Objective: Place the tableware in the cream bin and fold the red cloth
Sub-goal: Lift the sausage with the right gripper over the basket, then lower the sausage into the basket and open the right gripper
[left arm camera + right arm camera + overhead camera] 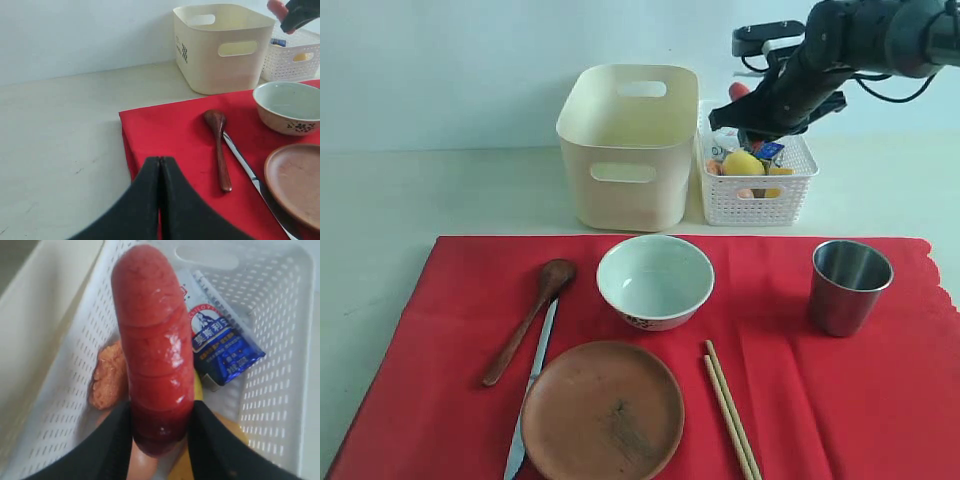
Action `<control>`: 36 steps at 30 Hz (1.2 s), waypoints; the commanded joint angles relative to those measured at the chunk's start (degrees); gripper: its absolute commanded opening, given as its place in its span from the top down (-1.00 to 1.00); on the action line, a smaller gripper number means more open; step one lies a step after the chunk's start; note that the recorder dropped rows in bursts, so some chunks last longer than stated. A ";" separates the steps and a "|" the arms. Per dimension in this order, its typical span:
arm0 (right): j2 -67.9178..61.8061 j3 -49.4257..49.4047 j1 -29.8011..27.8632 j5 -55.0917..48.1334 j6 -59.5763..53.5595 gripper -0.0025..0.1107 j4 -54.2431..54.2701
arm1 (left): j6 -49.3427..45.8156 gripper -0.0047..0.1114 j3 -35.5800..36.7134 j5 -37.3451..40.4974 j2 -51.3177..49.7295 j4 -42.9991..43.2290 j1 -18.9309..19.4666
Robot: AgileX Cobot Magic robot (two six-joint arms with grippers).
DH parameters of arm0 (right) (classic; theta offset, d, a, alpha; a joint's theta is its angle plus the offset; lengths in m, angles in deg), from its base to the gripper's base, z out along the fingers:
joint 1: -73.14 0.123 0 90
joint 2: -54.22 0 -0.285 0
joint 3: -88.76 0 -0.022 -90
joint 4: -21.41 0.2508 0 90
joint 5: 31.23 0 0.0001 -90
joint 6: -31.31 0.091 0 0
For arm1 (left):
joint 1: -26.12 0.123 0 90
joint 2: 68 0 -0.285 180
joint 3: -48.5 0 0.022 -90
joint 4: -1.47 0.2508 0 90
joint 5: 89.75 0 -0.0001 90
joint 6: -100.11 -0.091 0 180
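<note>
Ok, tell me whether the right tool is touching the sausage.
Touching. The right wrist view shows the right tool clamping the sausage, black fingers pressed against both its sides.

- Small blue-and-white carton point(225, 342): a row of white Chinese characters on a blue band, with tiny arched lettering over a little figure above it. It is all too soft to read, and the sausage point(155, 350) hides one edge.
- Cream bin point(235, 70): a small label point(182, 50) on one side wall, a dark checkered block with fine print beside it, too small to read.
</note>
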State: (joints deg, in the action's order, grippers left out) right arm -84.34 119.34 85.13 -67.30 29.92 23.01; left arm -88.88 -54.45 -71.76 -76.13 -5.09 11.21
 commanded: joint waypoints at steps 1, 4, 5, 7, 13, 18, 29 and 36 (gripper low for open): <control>-2.77 1.74 -0.40 -0.57 -2.34 0.96 -0.19 | -0.03 0.92 0.16 -0.39 0.35 0.04 0.19; -3.60 1.89 -0.40 -0.56 -3.80 0.96 -0.19 | -0.03 0.92 0.16 -0.39 0.35 0.04 0.19; -3.74 1.89 -0.40 -0.46 -4.46 0.96 -0.19 | -0.03 0.92 0.16 -0.39 0.35 0.04 0.19; -3.88 1.89 -0.40 -0.32 -5.09 0.95 -0.33 | -0.03 0.92 0.16 -0.39 0.35 0.04 0.19; -3.88 1.89 -0.40 -0.51 -4.86 0.62 -0.33 | -0.03 0.92 0.16 -0.39 0.35 0.04 0.19; -2.58 1.89 -0.40 -1.13 -4.50 0.26 -1.60 | -0.03 0.92 0.16 -0.39 0.35 0.04 0.19; 3.19 1.89 -0.40 -10.49 -3.28 0.01 -2.13 | -0.03 0.92 0.16 -0.39 0.35 0.04 0.19; 8.18 1.62 -0.40 -19.47 -3.19 0.01 -2.13 | -0.03 0.92 0.16 -0.39 0.35 0.04 0.19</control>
State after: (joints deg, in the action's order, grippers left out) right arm -78.45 120.77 84.99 -83.23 26.47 21.41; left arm -88.88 -54.45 -71.76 -76.13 -5.09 11.21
